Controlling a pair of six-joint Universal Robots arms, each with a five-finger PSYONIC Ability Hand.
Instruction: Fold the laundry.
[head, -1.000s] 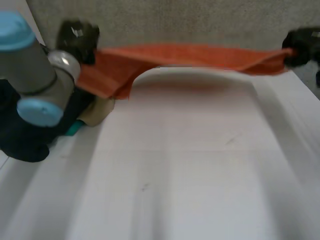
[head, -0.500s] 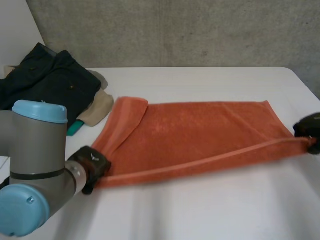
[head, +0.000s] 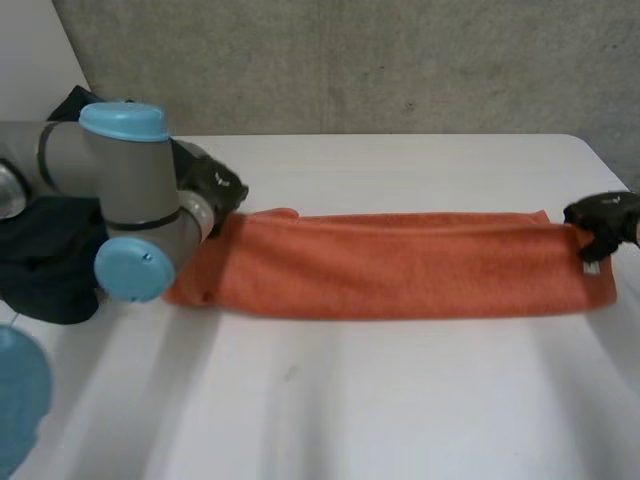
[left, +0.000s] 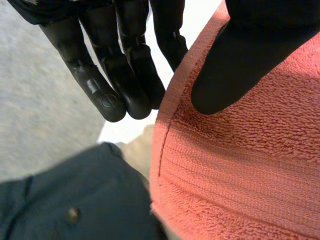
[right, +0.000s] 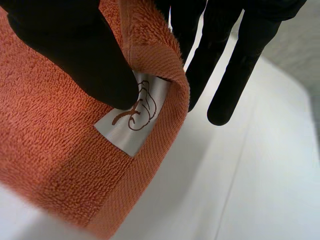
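A rough grey concrete wall (head: 400, 60) spans the top of the frame. Below it lies a smooth white surface (head: 400, 400).

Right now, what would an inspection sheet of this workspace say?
Surface: white table, with the towel lying on it.
Job's things: orange terry towel, folded lengthwise into a long flat strip; white label at its right end.
Clutter: dark navy garment and beige cloth by the towel's left end.
Hands: left hand pinches the towel's left end, thumb on top; right hand pinches the right end at the label.
Cables: nothing seen.
Surroundings: grey concrete wall behind the table.
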